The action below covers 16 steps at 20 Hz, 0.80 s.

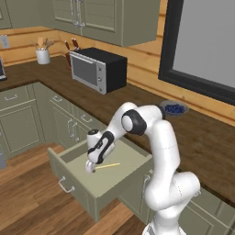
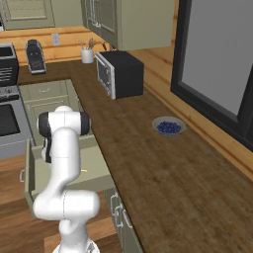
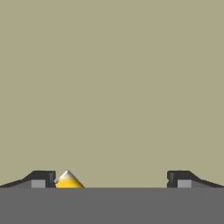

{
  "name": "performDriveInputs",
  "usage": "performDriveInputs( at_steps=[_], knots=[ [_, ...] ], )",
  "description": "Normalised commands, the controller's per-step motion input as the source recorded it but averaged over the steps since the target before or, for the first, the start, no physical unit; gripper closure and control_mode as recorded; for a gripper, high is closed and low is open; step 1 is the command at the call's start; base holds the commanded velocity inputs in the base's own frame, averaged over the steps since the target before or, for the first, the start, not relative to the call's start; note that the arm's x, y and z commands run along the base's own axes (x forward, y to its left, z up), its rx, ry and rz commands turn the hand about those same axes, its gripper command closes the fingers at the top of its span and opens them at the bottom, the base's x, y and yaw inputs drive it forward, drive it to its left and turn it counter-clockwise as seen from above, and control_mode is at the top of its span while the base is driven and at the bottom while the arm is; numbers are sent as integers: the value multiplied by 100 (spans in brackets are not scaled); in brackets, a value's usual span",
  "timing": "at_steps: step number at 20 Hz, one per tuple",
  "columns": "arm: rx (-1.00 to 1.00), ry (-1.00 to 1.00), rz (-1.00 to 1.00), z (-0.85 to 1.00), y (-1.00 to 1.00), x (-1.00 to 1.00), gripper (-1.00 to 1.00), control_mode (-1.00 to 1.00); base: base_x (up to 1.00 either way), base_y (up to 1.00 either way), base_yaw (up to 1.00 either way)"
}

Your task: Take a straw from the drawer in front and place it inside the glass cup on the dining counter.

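The sage-green drawer point(image 1: 78, 187) stands pulled out, its pale floor point(image 3: 112, 87) spreading across the hand view. The pale-yellow straw point(image 1: 109, 165) lies flat on that floor. My gripper point(image 1: 90, 169) reaches down into the drawer at the straw's left end. In the hand view my gripper point(image 3: 111, 181) is open, its fingers wide apart, and a yellow bit of the straw point(image 3: 68, 181) shows just inside the left fingertip point(image 3: 42, 179). From the right base view, the arm hides the middle of the drawer point(image 2: 96, 170). The glass cup and the dining counter are out of view.
A dark wood worktop point(image 1: 202, 142) runs above the green cabinets. On it stand a microwave point(image 1: 98, 69), a bowl of blueberries point(image 1: 174, 109) and a white utensil holder point(image 1: 42, 55). A stove point(image 2: 7, 118) sits at the left. Narrower green drawers point(image 1: 85, 118) flank the open one.
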Motion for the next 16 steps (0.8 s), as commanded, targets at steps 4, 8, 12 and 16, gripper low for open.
performDriveInputs(
  at_steps=[4, 8, 12, 16],
  knots=[
    [0, 5, 0, -46, -2, 9, 100, -100, 0, 0, 0],
    [0, 6, 0, -46, 0, 6, 100, -100, 0, 0, 0],
    [0, 2, 0, -25, 0, 0, 100, -100, 0, 0, 0],
    [0, 1, 0, -5, 0, 0, 100, -100, 0, 0, 0]
  ],
)
